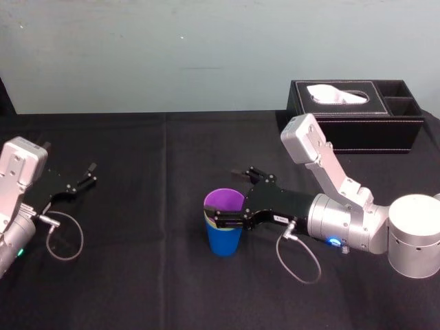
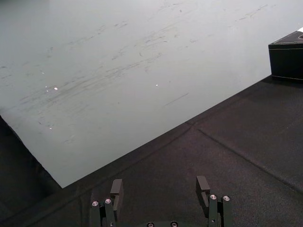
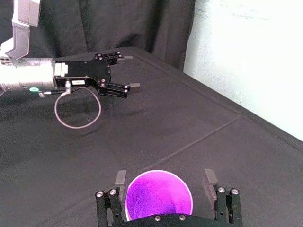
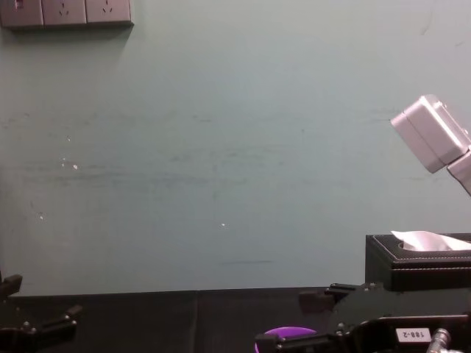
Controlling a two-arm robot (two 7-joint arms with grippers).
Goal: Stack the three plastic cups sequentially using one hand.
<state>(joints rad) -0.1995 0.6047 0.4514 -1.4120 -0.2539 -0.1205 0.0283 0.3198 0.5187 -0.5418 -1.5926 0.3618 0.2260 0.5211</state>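
Black cloth (image 1: 137,275) on the table, pale wall (image 1: 172,55) behind. All the cups sit nested in one stack (image 1: 224,234), robot-side of the tissue box (image 1: 357,127) and off to its left. The purple cup (image 3: 158,196) is innermost and the blue cup (image 1: 223,242) outermost. The middle cup (image 1: 210,214) is just a yellow-green sliver at the rim, so it's hard to make out. Right gripper (image 1: 220,197) straddles the stack's top with its fingers apart, and I can't tell if the near one touches. Left gripper (image 1: 89,173) sits idle far left of the box, fingers spread.

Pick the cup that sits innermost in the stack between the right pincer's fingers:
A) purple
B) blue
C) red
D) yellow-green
A: the purple cup shows its open mouth at the top, nested inside the blue cup.
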